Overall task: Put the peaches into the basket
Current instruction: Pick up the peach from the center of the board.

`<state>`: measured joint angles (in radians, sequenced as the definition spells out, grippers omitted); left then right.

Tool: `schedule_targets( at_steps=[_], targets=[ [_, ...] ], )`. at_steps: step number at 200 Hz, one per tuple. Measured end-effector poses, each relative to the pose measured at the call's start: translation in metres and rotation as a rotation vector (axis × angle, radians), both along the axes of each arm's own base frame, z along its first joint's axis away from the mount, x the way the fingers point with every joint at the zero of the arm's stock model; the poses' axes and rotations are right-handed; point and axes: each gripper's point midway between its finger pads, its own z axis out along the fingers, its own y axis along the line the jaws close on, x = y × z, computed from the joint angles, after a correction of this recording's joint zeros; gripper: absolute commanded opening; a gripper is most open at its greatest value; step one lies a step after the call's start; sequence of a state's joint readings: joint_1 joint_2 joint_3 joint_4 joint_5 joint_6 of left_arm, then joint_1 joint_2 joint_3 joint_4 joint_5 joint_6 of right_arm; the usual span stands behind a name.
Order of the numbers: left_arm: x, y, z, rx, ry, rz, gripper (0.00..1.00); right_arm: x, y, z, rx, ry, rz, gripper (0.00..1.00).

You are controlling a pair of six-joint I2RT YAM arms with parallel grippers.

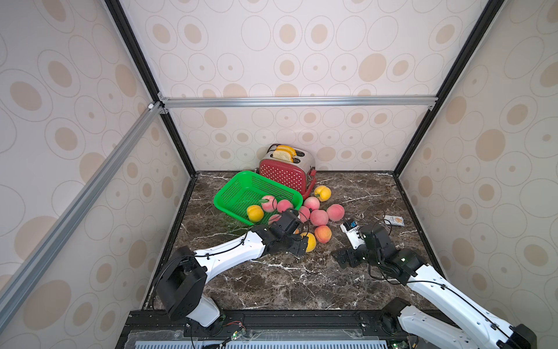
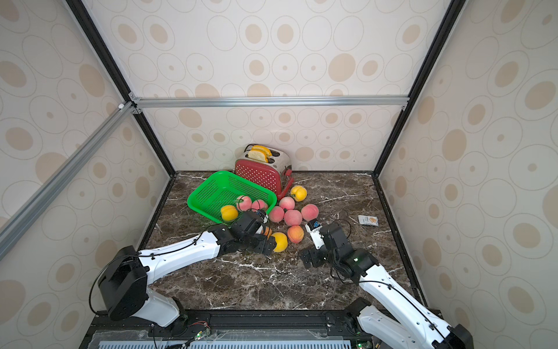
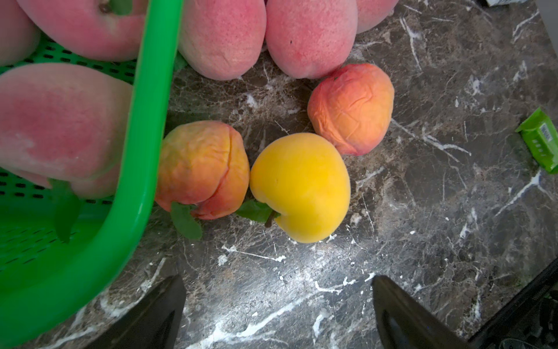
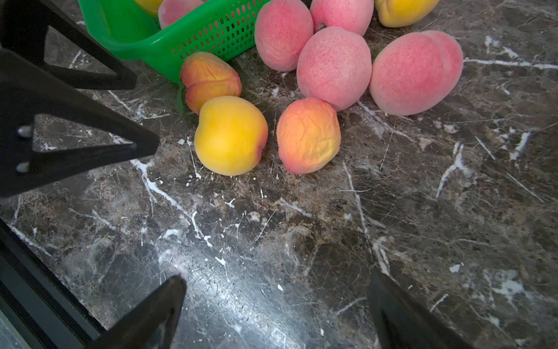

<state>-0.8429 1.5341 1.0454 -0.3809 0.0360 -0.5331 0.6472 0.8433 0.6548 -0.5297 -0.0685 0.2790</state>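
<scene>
At the left, the shallow bright green plastic mesh basket (image 1: 241, 190) is sitting on the dark marbled bench (image 1: 271, 284), just in front of the red white-dotted toaster (image 1: 287, 176). A few of the round peaches are lying in its near end: a yellow one (image 1: 255, 213) with pink ones beside it. I cannot tell exactly how many, since my own left arm is covering part of that corner.

Just outside the basket's near corner, my left fingers (image 3: 151, 320) are hovering spread wide and pinching nothing. In the left wrist view, the smooth yellow peach (image 3: 300, 187) is lying straight ahead of the gap. A wrinkled orange-red peach (image 3: 202, 169) is pressing against one side of it and leaning on the basket wall, and a second wrinkled one (image 3: 351, 108) is sitting just beside the other side. So I am judging that I am lining up on the yellow peach. The next move is calling for me to come down so one finger slips into each narrow gap, then to close gently and lift over the rim.

Further right, the pink peaches (image 1: 319, 217) are waiting in a cluster on the bench. At the right, my right fingers (image 4: 151, 317) are also standing spread and empty over bare bench, near that cluster.
</scene>
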Motion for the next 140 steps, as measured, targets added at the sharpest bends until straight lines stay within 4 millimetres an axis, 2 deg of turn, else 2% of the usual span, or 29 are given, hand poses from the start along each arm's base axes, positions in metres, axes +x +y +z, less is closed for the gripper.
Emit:
schedule_targets(
  at_steps=[51, 96, 140],
  targets=[
    [0.013, -0.019, 0.002, 0.021, -0.026, -0.052, 0.99, -0.008, -0.008, 0.006, 0.025, -0.015, -0.017, 1.0],
    [0.02, -0.037, -0.01, 0.054, -0.02, -0.106, 0.99, -0.012, -0.01, 0.013, 0.067, -0.028, -0.038, 1.0],
    [0.028, -0.051, -0.023, 0.074, -0.005, -0.137, 0.99, -0.016, -0.01, 0.009, 0.095, -0.004, -0.051, 0.99]
  ],
)
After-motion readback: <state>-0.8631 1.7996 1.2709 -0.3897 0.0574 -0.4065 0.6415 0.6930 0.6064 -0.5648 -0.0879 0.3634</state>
